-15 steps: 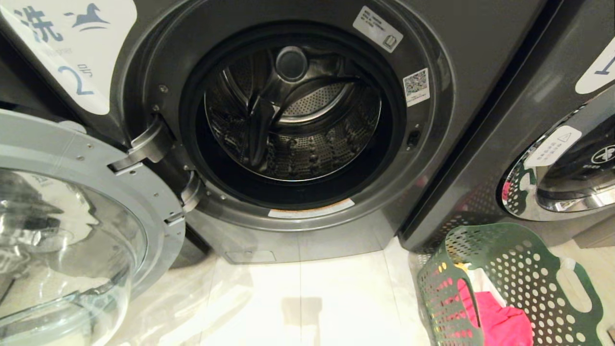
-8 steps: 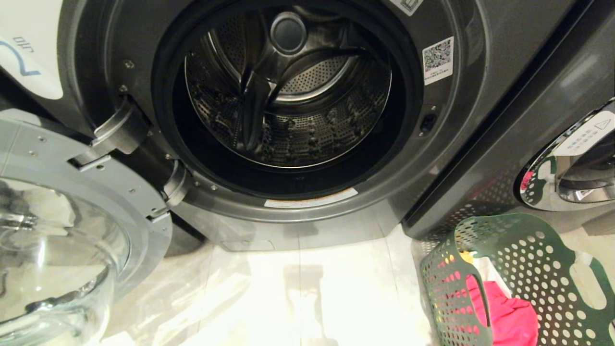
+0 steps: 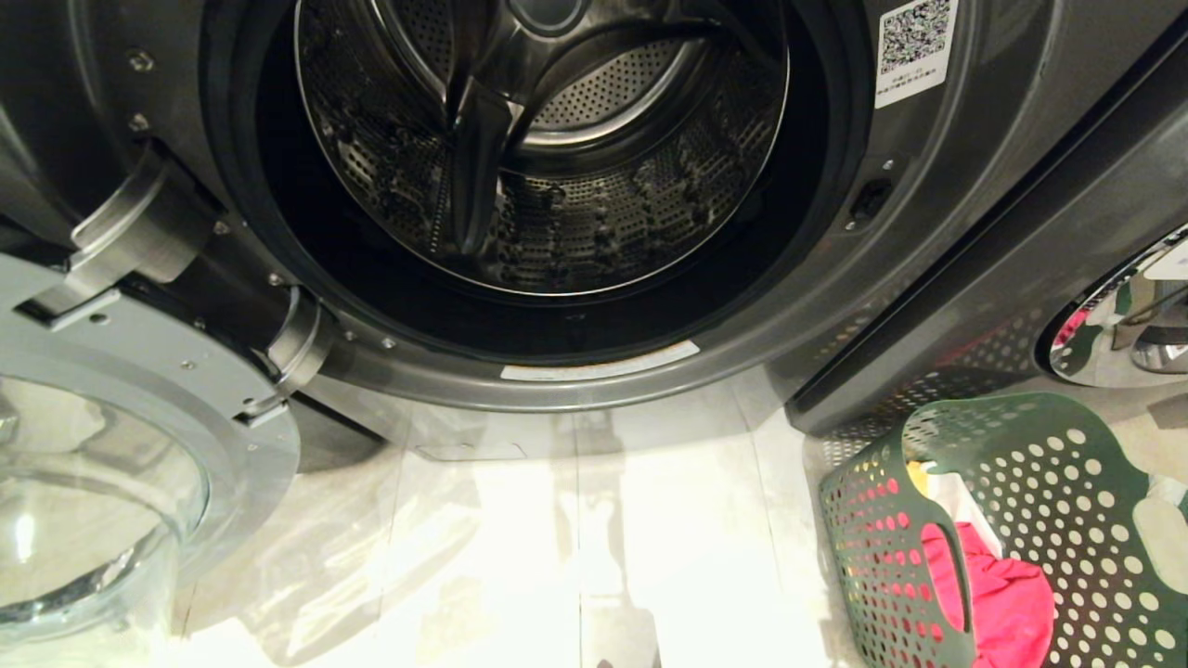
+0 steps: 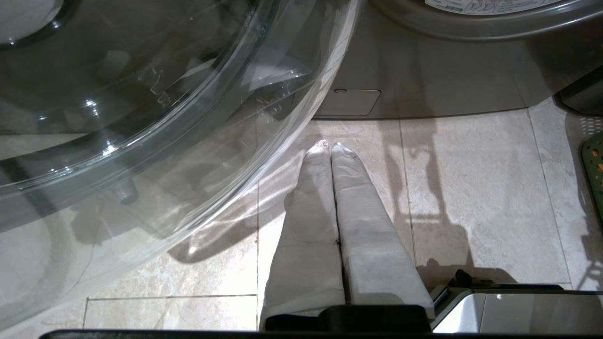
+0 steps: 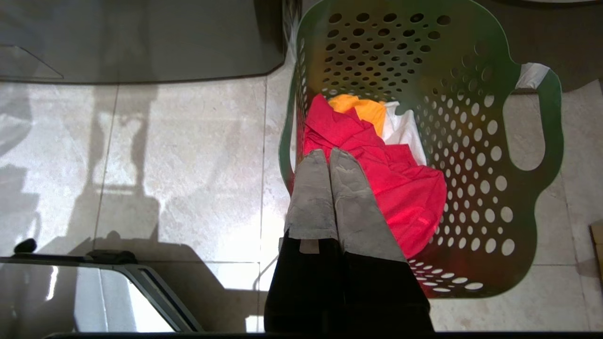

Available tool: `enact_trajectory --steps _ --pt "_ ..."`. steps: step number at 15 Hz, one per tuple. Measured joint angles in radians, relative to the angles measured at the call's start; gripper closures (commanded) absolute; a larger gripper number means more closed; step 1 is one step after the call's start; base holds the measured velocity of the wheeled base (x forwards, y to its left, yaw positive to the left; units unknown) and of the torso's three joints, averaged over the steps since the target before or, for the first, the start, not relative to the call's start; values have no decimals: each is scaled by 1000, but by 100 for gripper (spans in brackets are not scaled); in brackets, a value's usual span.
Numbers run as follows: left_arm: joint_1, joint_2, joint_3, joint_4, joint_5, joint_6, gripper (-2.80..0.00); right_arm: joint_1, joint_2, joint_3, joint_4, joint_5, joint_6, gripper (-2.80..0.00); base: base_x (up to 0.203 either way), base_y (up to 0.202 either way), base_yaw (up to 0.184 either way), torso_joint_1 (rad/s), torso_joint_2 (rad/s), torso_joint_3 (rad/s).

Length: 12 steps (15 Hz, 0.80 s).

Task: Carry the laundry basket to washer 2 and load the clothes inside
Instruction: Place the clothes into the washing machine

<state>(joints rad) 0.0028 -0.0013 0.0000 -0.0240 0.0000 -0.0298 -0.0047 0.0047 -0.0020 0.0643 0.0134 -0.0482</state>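
Basket apparently upright, mouth upward, beside open washer.

Harsh glare on pale floor

Your way into washer 2 is open: the drum mouth stands unobstructed. The glass door hangs swung out on the left, just beside your left hand, blocking passage there. Bare floor lies between door and laundry basket. The basket's rim is open above the clothes, under your right hand; a neighbouring washer stands close behind it
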Motion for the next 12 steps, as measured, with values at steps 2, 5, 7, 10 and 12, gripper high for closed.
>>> enact_trajectory --steps 2,5,7,10,12 --pt "0 0 0 0 0 0 0 0 2 -34 36 -21 -29 0 0 0 0 -1 1 -21" --pt "0 0 0 0 0 0 0 -1 90 -261 133 -121 -9 0 0 0 0 0 0 0" --pt "0 0 0 0 0 0 0 -2 244 -409 198 -229 86 0 0 0 0 0 0 0" --pt "0 0 0 0 0 -1 0 -8 539 -533 329 -402 350 0 0 0 0 0 0 0" --pt "0 0 0 -1 0 -2 0 -10 703 -503 371 -454 498 0 0 0 0 0 0 0"
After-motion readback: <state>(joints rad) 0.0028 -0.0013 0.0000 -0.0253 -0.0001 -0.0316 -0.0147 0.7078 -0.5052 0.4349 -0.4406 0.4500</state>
